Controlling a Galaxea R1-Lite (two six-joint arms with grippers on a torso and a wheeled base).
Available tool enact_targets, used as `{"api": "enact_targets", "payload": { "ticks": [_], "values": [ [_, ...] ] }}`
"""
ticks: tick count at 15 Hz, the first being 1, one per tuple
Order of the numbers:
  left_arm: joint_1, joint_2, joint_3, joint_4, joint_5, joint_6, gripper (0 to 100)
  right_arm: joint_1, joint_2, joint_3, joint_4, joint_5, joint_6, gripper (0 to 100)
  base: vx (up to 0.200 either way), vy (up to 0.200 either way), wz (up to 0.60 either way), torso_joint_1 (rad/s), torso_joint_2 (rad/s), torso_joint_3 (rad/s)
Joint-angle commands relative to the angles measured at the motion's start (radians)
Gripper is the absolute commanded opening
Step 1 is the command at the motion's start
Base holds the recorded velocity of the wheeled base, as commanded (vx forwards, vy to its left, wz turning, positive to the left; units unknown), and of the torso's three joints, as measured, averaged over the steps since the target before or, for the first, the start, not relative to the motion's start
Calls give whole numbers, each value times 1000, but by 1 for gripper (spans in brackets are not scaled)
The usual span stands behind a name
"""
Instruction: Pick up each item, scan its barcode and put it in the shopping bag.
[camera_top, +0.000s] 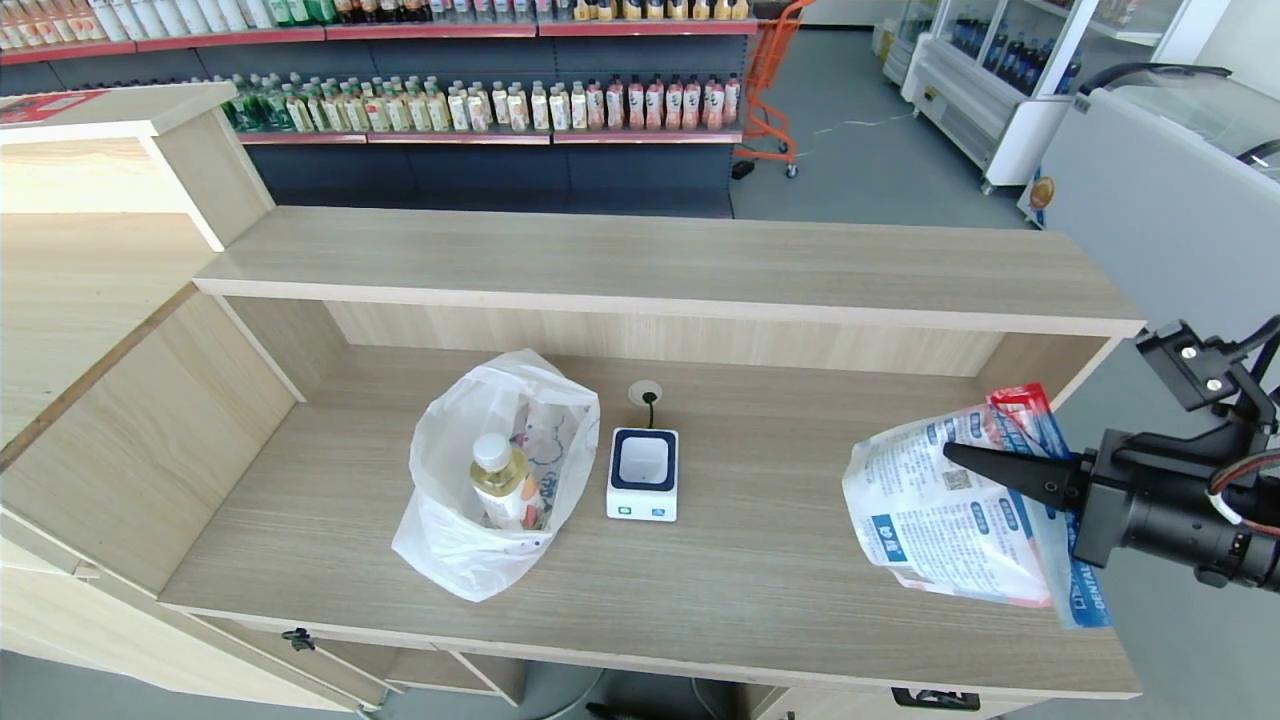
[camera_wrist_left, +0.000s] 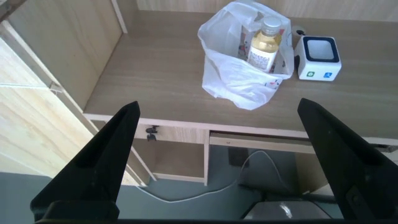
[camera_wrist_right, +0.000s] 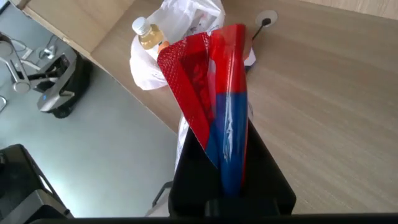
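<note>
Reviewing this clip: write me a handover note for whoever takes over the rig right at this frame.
Left gripper: open, empty, back from the counter's front edge.
Right gripper: shut on a printed pouch, held above the counter's right end, to the right of the scanner.
The shopping bag sits open just left of the scanner.
Done: a bottle is in the bag.
Left: I cannot tell whether the pouch has been scanned. If not, scan its barcode, then put it in the bag.

Wooden counter (camera_top: 700, 560), drink shelves (camera_top: 480, 105), grey floor (camera_top: 860, 150)
</note>
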Motion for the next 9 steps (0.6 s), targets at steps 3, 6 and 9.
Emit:
{"api": "enact_targets", "payload": {
  "ticks": [3, 6, 9],
  "values": [
    [0, 0, 0, 0, 0, 0, 100, 0, -4, 9, 1, -1, 1, 0, 0, 200, 0, -2, 4, 5],
    [0, 0, 0, 0, 1, -1, 100, -1, -3, 12, 1, -1, 1, 0, 0, 67, 0, -2, -1, 2],
    [0, 0, -2, 0, 0, 0, 100, -18, -6, 15, 1, 1, 11, 0, 0, 0, 0, 0, 0, 0]
  ]
}}
